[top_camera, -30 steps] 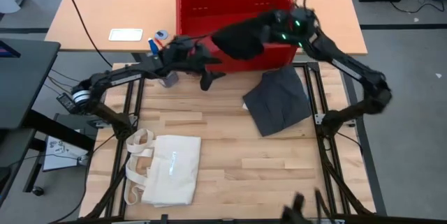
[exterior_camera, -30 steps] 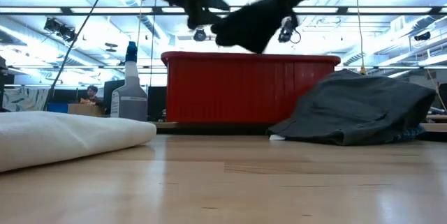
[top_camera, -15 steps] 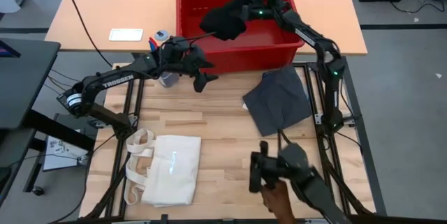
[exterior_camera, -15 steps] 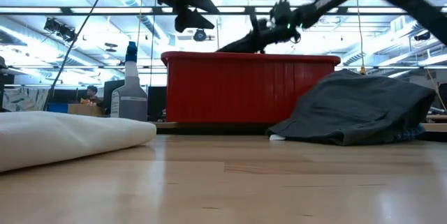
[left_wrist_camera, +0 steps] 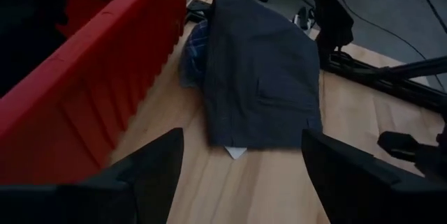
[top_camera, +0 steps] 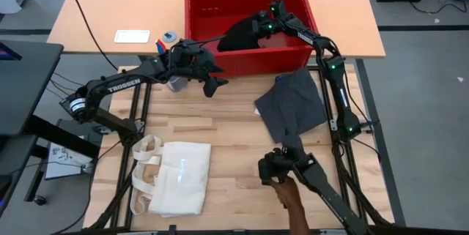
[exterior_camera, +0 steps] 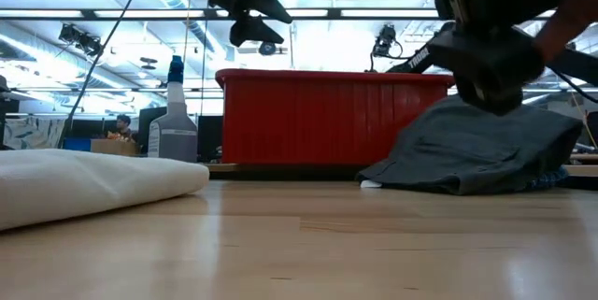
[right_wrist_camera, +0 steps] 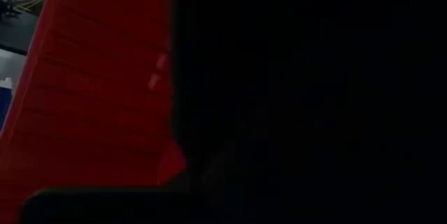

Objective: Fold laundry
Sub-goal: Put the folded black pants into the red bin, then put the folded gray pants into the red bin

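The black garment [top_camera: 236,37] is bunched inside the red basket [top_camera: 192,8], and my right gripper [top_camera: 258,26] is opening to let it go there. Black cloth [right_wrist_camera: 314,77] fills the right wrist view and hides the fingers. A folded dark grey garment [top_camera: 293,107] lies flat on the table with blue-and-white plaid cloth [left_wrist_camera: 194,53] showing under its far edge. My left gripper [top_camera: 212,83] hovers open above the table just in front of the basket's near wall [left_wrist_camera: 91,70], holding nothing; its fingers stand wide apart in the left wrist view [left_wrist_camera: 242,137]. My right gripper is letting go of the black garment at its end nearest the basket's right wall [top_camera: 253,28], reaching into the basket from the right. The cloth itself hides the place of contact. The garment trails from the gripper toward the basket's left-near side [top_camera: 223,43].
A cream tote bag [top_camera: 176,176] lies at the table's near left. A person's hand [top_camera: 289,195] holds a dark device [top_camera: 277,169] over the near edge, looming large in the low view [exterior_camera: 486,48]. A spray bottle [exterior_camera: 175,118] stands left of the basket.
My right gripper carried the black garment down into the basket. A person's hand with a dark device came in over the table's near edge.
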Controlling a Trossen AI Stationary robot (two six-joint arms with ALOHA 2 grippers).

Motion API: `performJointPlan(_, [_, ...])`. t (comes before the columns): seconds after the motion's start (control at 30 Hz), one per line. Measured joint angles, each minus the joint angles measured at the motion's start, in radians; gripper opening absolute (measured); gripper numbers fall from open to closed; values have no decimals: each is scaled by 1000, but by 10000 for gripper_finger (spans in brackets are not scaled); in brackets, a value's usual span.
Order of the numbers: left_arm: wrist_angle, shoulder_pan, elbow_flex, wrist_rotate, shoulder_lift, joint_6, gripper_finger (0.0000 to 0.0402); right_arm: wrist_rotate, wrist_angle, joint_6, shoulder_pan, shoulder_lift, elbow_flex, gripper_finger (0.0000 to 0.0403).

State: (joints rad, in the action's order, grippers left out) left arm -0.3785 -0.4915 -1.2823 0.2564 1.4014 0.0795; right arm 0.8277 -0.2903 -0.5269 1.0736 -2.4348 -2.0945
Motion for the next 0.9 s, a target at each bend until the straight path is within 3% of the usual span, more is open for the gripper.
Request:
performJointPlan(0.13, [-13,-5,0,-10,-8,13,292,10,-9,-1,4,-1,-2,148])
performJointPlan(0.33, [-20,-16,0,-28,-24,23,292,40,-42,-130,26,0,-2,286])
performJointPlan(0.43, [-18,-17,-1,-28,-27,23,292,-2,-150,-214,37,12,-2,327])
performJointPlan(0.6, [-15,-28,-1,-29,-45,13,292,-275,-381,-84,27,103,-2,334])
performJointPlan(0.9, [-21,-52,0,-29,-50,-7,292,-765,-563,198,-40,301,-2,319])
